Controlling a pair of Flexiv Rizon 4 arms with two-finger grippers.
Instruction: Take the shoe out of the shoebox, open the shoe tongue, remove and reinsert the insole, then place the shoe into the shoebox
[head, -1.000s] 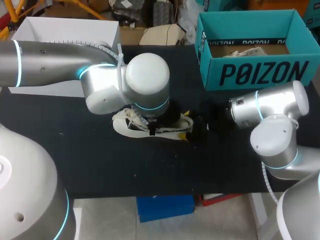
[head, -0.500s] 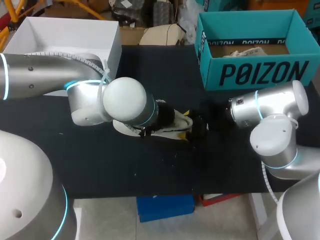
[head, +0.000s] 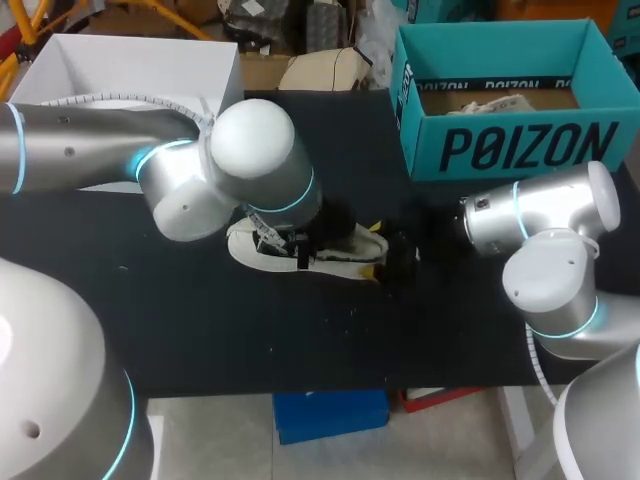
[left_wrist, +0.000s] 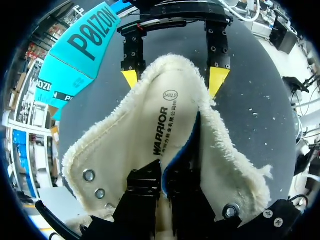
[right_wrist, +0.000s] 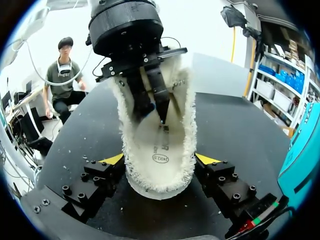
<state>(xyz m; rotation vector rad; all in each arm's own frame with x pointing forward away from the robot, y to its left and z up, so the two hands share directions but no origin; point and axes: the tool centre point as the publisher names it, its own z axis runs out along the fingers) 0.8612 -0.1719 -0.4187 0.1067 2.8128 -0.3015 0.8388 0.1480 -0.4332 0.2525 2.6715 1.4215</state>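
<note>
Fingers (left_wrist: 142, 192) of left gripper (left_wrist: 165, 176), pointing steeply down, pinch the insole (left_wrist: 160, 125); right gripper (right_wrist: 160, 159), slanting down, clamps heel of fleece-lined shoe (head: 350, 260), lying left-right, toe left.

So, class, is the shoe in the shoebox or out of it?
Out. The shoe lies on the black table, apart from the teal shoebox, its heel between the right claw's fingers.

Left hand (right_wrist: 152, 110), pinching the insole (left_wrist: 160, 135), blocks the shoe (right_wrist: 186, 125) opening; right hand (right_wrist: 160, 160) clamps one end; sides open.
</note>
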